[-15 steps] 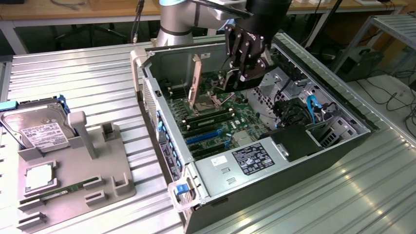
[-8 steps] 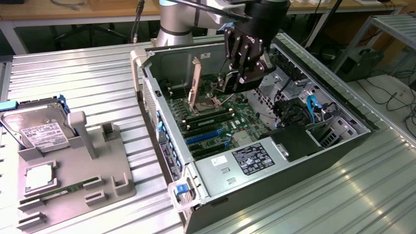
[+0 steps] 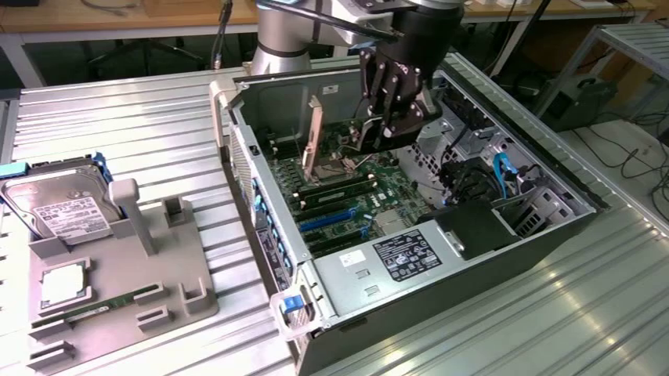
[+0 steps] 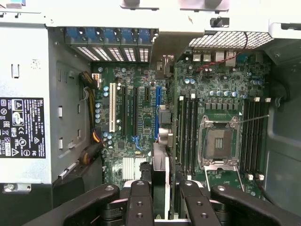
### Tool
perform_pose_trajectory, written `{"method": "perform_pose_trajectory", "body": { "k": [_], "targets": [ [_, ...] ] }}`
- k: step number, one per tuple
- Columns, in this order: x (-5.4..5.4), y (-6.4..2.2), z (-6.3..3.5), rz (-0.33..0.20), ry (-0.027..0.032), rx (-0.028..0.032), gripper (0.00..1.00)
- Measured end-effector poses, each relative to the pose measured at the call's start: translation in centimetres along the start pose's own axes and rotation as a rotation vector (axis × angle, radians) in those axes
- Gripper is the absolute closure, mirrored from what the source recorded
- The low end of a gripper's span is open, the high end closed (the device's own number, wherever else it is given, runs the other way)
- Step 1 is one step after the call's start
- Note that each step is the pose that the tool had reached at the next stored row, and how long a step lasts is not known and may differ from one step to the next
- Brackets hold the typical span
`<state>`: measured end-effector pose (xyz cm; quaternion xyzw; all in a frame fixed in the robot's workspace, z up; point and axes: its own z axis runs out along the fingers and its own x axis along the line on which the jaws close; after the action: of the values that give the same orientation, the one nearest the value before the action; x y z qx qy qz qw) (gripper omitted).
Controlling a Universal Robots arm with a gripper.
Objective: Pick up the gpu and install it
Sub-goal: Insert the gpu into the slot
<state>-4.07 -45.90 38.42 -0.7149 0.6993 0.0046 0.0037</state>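
My gripper (image 3: 385, 125) hangs inside the open computer case (image 3: 266, 227), above the motherboard (image 3: 350, 196). In the wrist view the gripper (image 4: 162, 200) is shut on the gpu (image 4: 160, 174), a thin dark card seen edge-on between the black fingers (image 4: 140, 202). The card stands upright over the expansion slots, close to the blue slot (image 4: 157, 113); whether it touches a slot I cannot tell. In the exterior view the card's lower part (image 3: 363, 141) shows just under the fingers.
Memory sticks (image 4: 188, 132) and the bare CPU socket (image 4: 220, 141) lie beside the card. The power supply (image 3: 408, 254) fills the case's near end. On the exterior view's left, a grey holder (image 3: 157, 282) carries a hard drive (image 3: 58, 211) and a memory stick (image 3: 105, 301).
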Motion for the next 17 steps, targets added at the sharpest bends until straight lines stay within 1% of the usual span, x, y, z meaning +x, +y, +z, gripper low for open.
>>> {"method": "perform_pose_trajectory", "body": {
  "k": [6,17],
  "targets": [
    [0.00,0.00,0.40,-0.001,0.0000,0.0000,0.73],
    [0.01,0.00,0.75,-0.001,-0.0001,0.0000,0.73]
  ]
}}
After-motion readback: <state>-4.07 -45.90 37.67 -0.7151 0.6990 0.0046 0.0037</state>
